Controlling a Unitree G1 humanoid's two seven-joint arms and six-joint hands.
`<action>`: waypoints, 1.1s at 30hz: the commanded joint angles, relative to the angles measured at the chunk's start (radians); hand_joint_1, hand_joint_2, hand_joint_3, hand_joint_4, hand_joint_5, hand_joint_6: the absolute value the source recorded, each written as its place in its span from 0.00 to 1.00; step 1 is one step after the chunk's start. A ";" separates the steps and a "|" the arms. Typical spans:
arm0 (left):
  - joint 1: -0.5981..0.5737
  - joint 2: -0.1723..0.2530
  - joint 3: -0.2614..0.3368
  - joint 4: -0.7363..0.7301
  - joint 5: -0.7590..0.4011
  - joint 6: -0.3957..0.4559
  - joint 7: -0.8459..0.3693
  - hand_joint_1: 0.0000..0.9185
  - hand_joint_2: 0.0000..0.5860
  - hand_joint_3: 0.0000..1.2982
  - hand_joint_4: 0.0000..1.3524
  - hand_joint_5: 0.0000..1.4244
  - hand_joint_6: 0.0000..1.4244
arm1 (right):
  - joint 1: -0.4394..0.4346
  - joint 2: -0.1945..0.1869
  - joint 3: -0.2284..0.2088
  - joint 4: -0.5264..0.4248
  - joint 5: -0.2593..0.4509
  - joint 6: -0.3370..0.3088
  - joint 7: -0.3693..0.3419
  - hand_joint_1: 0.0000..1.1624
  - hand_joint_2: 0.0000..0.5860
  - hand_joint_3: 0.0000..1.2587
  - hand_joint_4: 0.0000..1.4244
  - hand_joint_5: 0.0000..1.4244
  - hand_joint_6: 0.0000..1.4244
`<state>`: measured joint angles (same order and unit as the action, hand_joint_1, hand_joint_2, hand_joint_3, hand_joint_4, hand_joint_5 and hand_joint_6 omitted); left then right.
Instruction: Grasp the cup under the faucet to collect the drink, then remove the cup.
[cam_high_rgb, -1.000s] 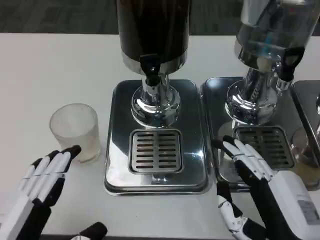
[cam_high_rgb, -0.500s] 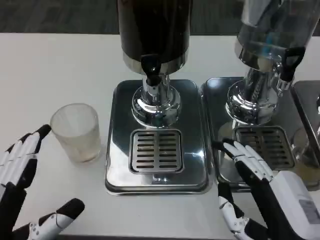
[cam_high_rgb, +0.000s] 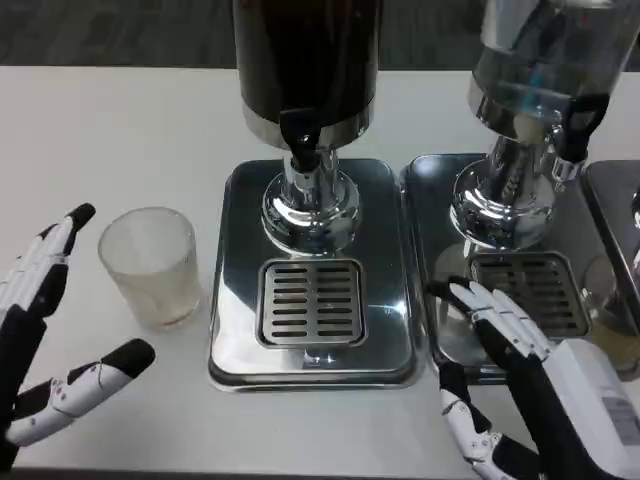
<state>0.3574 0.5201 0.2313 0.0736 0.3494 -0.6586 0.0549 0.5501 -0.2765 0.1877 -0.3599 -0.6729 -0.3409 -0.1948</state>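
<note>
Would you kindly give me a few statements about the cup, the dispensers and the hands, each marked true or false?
1. The cup stands on the table left of the drip tray. True.
2. The left hand grips the cup. False: its fingers are spread, apart from the cup.
3. The dark dispenser has a black tap. True.
4. The right hand holds a cup. False: it holds nothing, fingers apart.

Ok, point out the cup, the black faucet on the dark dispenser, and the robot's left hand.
cup (cam_high_rgb: 152, 265), head view, on the middle of its frosted side wall.
black faucet (cam_high_rgb: 299, 133), head view, on its black tap handle.
left hand (cam_high_rgb: 40, 335), head view, on the dark middle between the fingers and thumb.
</note>
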 joint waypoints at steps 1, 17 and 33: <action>-0.073 0.023 -0.010 0.072 -0.023 0.012 -0.026 0.00 0.07 0.00 0.00 0.00 0.02 | -0.010 0.012 0.008 0.002 0.002 -0.006 -0.003 0.44 0.94 0.14 0.08 0.06 0.17; -0.313 0.060 -0.076 0.321 -0.072 0.066 -0.124 0.00 0.06 0.00 0.00 0.00 0.02 | -0.003 0.039 0.021 0.006 -0.006 0.000 -0.008 0.45 1.00 0.15 0.09 0.07 0.19; -0.472 0.086 -0.121 0.568 -0.073 0.009 -0.121 0.00 0.05 0.00 0.00 0.00 0.02 | 0.001 0.080 0.065 -0.003 -0.047 0.013 -0.014 0.45 0.98 0.15 0.09 0.07 0.19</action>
<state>-0.0898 0.5870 0.1230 0.6128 0.2836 -0.6273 -0.0610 0.5498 -0.2006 0.2504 -0.3563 -0.7177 -0.3324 -0.1966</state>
